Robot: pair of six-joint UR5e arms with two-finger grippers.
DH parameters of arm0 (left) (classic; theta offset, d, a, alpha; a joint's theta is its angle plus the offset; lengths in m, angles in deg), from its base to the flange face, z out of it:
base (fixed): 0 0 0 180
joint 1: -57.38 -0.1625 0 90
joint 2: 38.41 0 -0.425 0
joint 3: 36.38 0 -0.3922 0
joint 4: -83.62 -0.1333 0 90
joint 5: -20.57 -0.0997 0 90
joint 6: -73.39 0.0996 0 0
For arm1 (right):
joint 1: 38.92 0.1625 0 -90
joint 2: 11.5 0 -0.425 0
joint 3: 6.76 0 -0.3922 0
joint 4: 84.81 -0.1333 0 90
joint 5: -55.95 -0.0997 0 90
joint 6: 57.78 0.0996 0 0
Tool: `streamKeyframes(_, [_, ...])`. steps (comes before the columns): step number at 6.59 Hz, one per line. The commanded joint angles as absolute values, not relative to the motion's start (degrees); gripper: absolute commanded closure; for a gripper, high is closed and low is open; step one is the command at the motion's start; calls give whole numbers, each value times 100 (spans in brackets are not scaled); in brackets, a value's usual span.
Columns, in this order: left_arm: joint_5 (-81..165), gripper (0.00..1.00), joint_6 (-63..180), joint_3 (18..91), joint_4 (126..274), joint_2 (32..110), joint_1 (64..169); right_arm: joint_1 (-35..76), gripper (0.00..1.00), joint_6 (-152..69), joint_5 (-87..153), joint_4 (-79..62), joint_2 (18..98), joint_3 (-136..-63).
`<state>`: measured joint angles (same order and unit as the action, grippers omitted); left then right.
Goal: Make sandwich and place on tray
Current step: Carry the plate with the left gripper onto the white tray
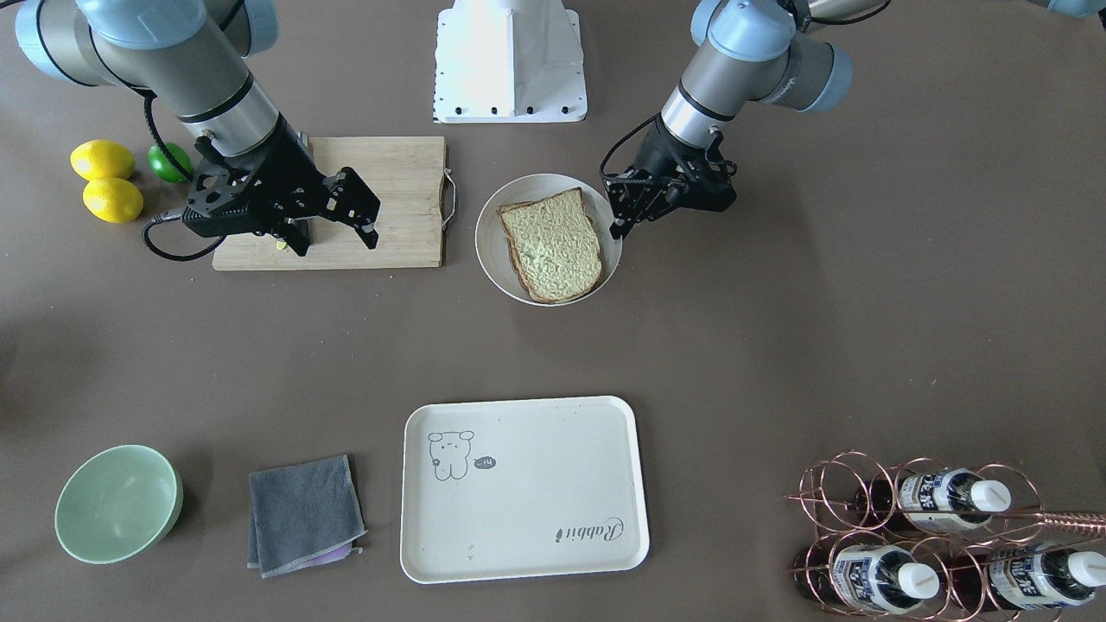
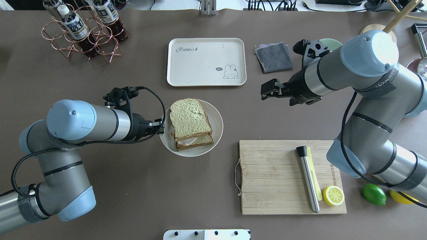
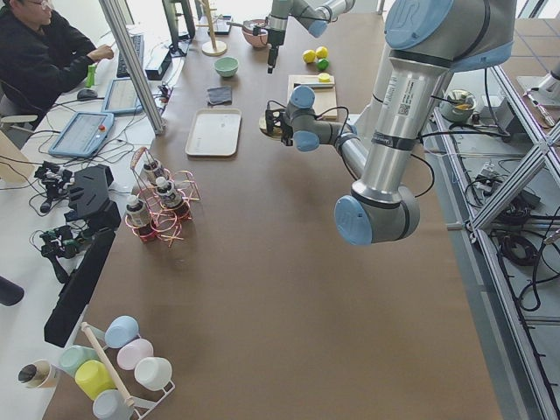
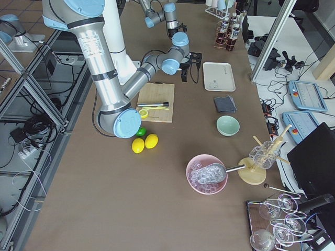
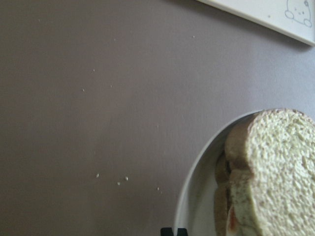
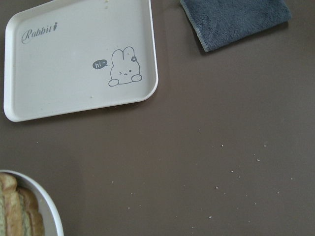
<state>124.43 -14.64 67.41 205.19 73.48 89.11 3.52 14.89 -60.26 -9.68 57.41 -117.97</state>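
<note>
The sandwich (image 2: pixel 190 121) lies on a round white plate (image 2: pixel 217 131): two bread slices stacked, with filling showing between them at the near edge. It also shows in the front view (image 1: pixel 550 246) and in the left wrist view (image 5: pixel 275 167). The cream tray (image 2: pixel 200 71) lies beyond the plate with nothing on it; it also shows in the front view (image 1: pixel 518 527) and the right wrist view (image 6: pixel 64 73). My left gripper (image 2: pixel 162 125) is at the plate's left rim, its tips close together. My right gripper (image 2: pixel 266 90) hangs open and empty above the table, right of the plate.
A wooden cutting board (image 2: pixel 273 173) with a metal rod (image 2: pixel 308 180) and a lemon half (image 2: pixel 333 195) lies near right. A lime (image 2: pixel 374 194) lies beside it. A grey cloth (image 2: pixel 274 56) and a green bowl (image 1: pixel 117 501) lie right of the tray. A bottle rack (image 2: pixel 83 30) stands far left.
</note>
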Motion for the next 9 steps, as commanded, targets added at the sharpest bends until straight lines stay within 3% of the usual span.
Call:
streamKeyframes(1, [12499, 100, -2081, 6051, 19838, 8405, 9323, 361, 0, 1482, -6112, -1098, 5785, -11785])
streamKeyframes(3, [12446, 100, -2538, 5218, 19567, 9173, 9376, 362, 0, 1446, -6112, -1098, 5793, -11776])
streamKeyframes(6, [11866, 100, -2936, 3178, 20761, 10088, 9507, 353, 0, 1507, -6104, -1098, 5794, -11776])
streamKeyframes(9, [11786, 100, -2927, 2700, 21202, 10090, 9631, 353, 0, 1543, -6095, -1098, 5829, -11811])
